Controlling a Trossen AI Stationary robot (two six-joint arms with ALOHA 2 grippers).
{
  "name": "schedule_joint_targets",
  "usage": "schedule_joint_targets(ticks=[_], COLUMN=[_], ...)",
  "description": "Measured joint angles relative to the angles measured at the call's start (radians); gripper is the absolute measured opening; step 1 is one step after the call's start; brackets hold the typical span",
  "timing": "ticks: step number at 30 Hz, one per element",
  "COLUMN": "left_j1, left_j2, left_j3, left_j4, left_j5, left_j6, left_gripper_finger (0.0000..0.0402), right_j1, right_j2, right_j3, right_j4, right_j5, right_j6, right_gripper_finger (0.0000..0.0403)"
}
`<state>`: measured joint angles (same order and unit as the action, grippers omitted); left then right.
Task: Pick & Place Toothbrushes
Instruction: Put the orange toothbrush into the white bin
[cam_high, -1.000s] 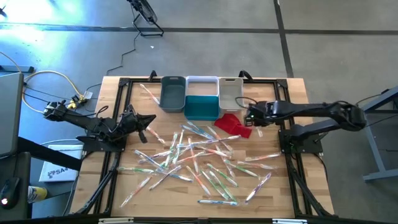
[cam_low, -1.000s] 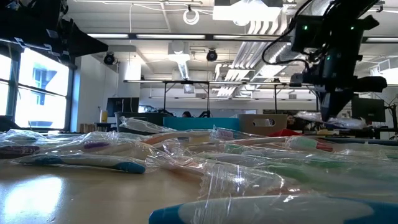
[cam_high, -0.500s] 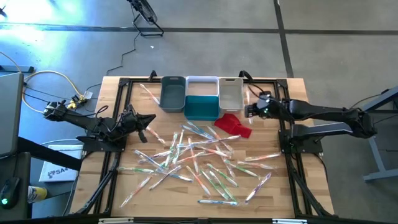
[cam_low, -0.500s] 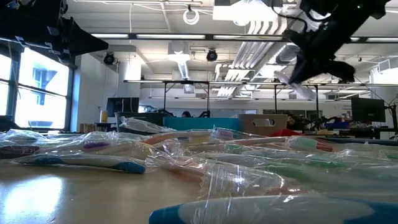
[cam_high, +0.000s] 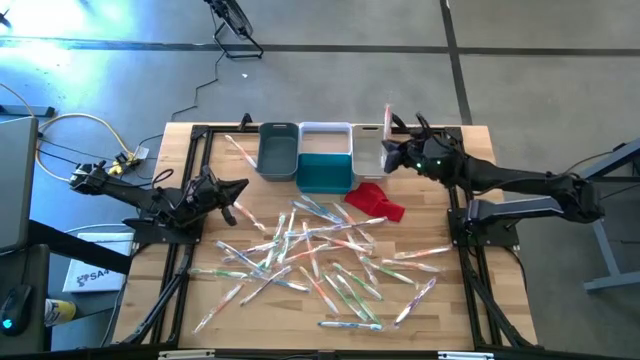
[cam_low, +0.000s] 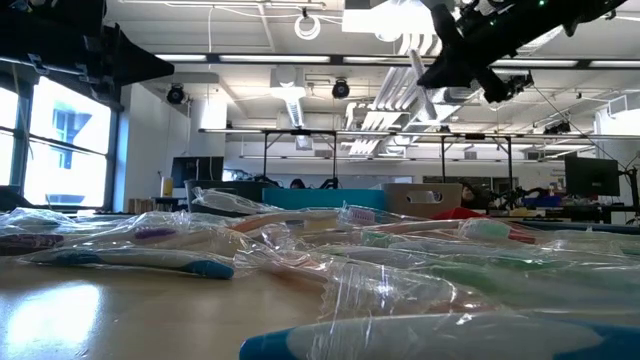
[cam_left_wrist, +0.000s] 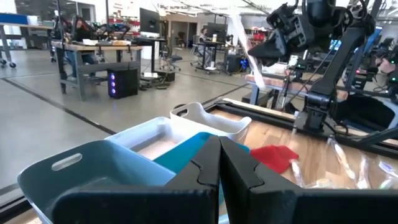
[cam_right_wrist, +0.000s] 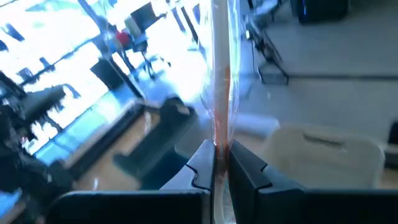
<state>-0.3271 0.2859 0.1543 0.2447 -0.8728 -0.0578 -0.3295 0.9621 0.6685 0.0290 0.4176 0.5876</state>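
Wooden tabletop (cam_high: 200, 300) on grey floor, open lab behind. Left tool (cam_high: 236, 189) clenched, empty, hovering near the tabletop's left side. Loose toothbrushes (cam_high: 320, 255) piled between both tools, on the tabletop. Grey bin (cam_high: 278, 152), teal bin (cam_high: 325, 172), white bin (cam_high: 371, 148) in a row just beside right tool (cam_high: 392, 155), red cloth (cam_high: 375, 201) near it. Right tool raised over the white bin, grasping one wrapped toothbrush (cam_right_wrist: 221, 74) upright.

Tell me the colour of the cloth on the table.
Red cloth, clearest in the high view.
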Motion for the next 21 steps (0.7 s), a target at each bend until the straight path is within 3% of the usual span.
schedule_joint_targets(ticks=[9,16,21], left_j1=[0.0,0.0,0.0], left_j2=[0.0,0.0,0.0], left_j3=[0.0,0.0,0.0], left_j4=[0.007,0.025,0.046], left_j5=[-0.047,-0.107,-0.107], left_j6=[0.0,0.0,0.0], left_gripper_finger=[0.0,0.0,0.0], right_j1=[-0.009,-0.092,-0.146], right_j2=[0.133,0.212,0.294], right_j3=[0.0,0.009,0.112], right_j4=[0.205,0.2,0.138], right_j5=[0.019,-0.045,-0.107], right_j6=[-0.098,-0.098,-0.157], right_gripper_finger=[0.0015,0.0015,0.0015])
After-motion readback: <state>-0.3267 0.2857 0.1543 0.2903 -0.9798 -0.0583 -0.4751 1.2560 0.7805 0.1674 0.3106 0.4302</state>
